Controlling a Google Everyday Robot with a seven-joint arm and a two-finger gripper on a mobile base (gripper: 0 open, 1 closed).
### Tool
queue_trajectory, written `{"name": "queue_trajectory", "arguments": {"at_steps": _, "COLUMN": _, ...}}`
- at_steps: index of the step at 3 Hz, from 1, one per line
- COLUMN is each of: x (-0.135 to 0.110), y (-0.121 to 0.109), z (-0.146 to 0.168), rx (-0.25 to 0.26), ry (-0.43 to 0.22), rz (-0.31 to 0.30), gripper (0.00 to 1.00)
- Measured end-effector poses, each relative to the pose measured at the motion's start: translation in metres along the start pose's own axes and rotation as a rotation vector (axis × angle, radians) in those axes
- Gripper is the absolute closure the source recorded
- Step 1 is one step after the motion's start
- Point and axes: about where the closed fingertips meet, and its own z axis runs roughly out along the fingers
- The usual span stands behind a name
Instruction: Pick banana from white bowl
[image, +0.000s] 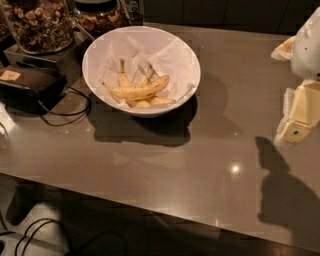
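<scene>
The white bowl (90, 57) stands on the grey-brown counter at the back left, lined with crumpled white paper. The banana (140, 91), long, plump and faintly speckled, lies across the bowl's middle with its stem to the left. Two shorter bananas lie with it, both under it, with their stems pointing up behind it. My gripper (299, 117), cream and white, hangs at the right edge of the view above the counter. It is far to the right of the bowl and holds nothing.
Two glass jars of nuts (37, 22) (100, 15) stand behind the bowl at the top left. A black device (30, 82) with a cable lies left of the bowl. The counter's front edge (150, 210) runs across the bottom, with cables on the floor below.
</scene>
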Motion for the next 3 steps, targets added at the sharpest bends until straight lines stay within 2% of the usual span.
{"name": "queue_trajectory", "arguments": {"at_steps": 1, "x": 0.0, "y": 0.0, "z": 0.0, "rx": 0.0, "ry": 0.0, "rz": 0.0, "gripper": 0.0}}
{"name": "queue_trajectory", "arguments": {"at_steps": 2, "x": -0.019, "y": 0.003, "z": -0.002, "rx": 0.014, "ry": 0.041, "rz": -0.07, "gripper": 0.0}}
{"name": "queue_trajectory", "arguments": {"at_steps": 3, "x": -0.041, "y": -0.002, "z": 0.0, "rx": 0.005, "ry": 0.093, "rz": -0.15, "gripper": 0.0}}
